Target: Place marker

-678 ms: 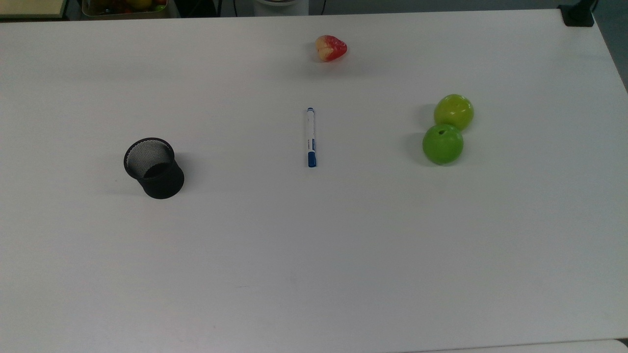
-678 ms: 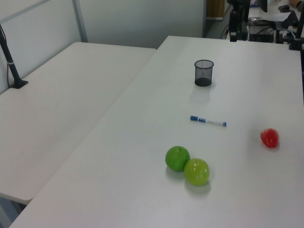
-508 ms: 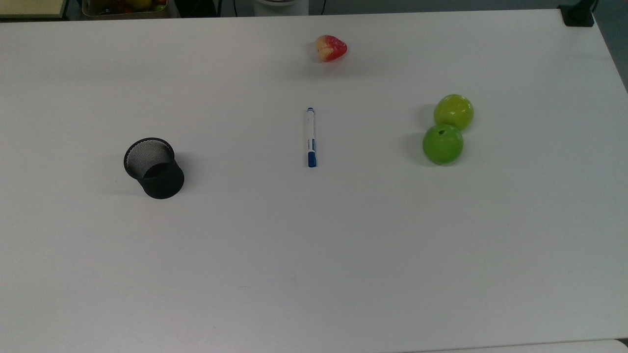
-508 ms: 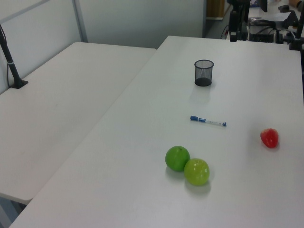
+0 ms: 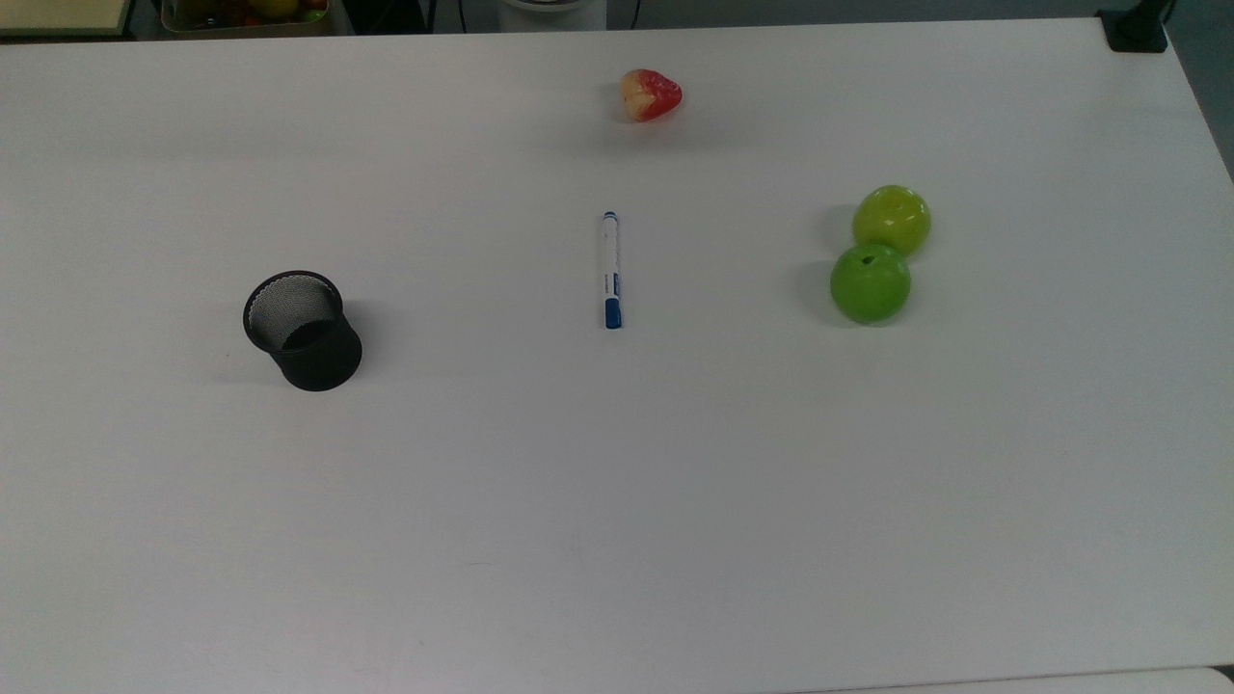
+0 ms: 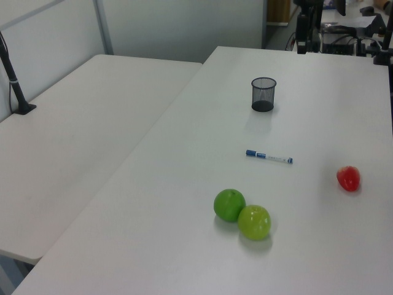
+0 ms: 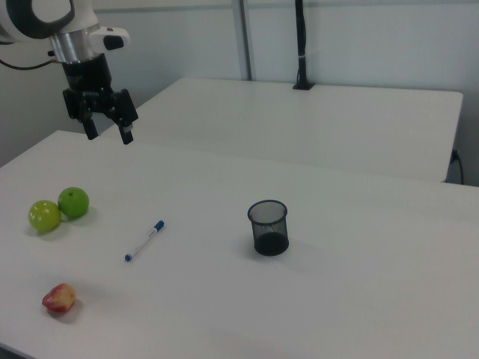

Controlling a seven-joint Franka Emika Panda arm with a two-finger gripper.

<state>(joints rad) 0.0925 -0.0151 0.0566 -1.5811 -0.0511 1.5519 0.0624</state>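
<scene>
The marker (image 5: pixel 610 271) is lying flat on the table (image 5: pixel 617 501), well apart from the mesh cup (image 5: pixel 304 331). The gripper (image 7: pixel 109 133) is hanging above the table, fingers spread and grasping nothing.

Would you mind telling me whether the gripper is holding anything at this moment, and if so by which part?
Nothing is held. The gripper hangs open above the table, and the marker lies flat on the table.

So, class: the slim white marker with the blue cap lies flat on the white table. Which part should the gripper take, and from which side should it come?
Take the slim white marker with the blue cap at mid-barrel, coming straight down from above. It lies flat on the white table with open space around it, so the open gripper should probably set its fingers across the thin barrel, not along it. The middle likely keeps it balanced.
</scene>
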